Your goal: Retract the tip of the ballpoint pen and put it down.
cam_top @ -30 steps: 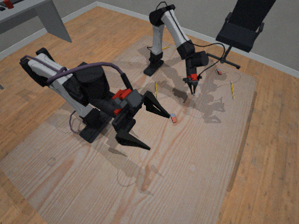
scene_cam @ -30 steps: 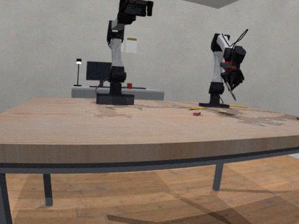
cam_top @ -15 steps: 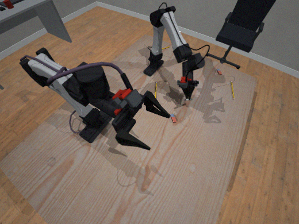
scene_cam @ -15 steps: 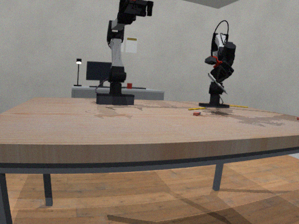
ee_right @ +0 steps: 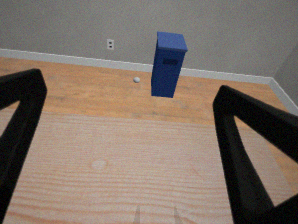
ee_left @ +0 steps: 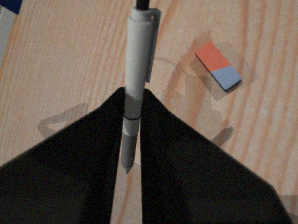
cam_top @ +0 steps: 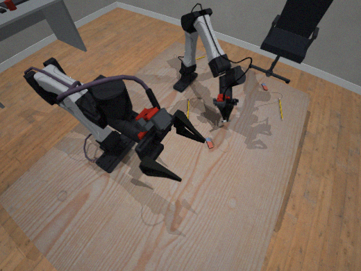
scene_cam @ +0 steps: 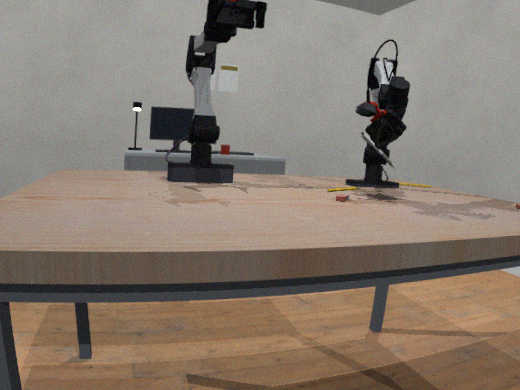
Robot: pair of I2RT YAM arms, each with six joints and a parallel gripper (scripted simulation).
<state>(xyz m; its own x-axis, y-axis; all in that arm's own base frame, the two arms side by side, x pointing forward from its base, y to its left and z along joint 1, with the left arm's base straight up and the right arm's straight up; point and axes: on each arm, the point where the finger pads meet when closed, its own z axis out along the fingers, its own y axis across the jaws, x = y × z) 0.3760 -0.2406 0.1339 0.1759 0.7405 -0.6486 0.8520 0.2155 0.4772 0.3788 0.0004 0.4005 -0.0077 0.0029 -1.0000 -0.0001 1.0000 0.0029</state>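
pen [scene_cam: 378,150] [ee_left: 135,75] sits tilted above the worktop [cam_top: 208,194] [scene_cam: 225,215] [ee_left: 65,60] [ee_right: 125,145], gripped by my left end effector [cam_top: 225,119] [scene_cam: 376,141] [ee_left: 133,97], near an eraser [cam_top: 209,142] [scene_cam: 342,198] [ee_left: 218,67] lying below, while my right end effector [cam_top: 193,160] [ee_right: 134,87] hangs wide open, well above the wood.

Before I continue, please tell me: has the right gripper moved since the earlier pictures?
No. In the top view, the right gripper keeps the same place relative to the two-coloured eraser, its upper fingertip still beside it.
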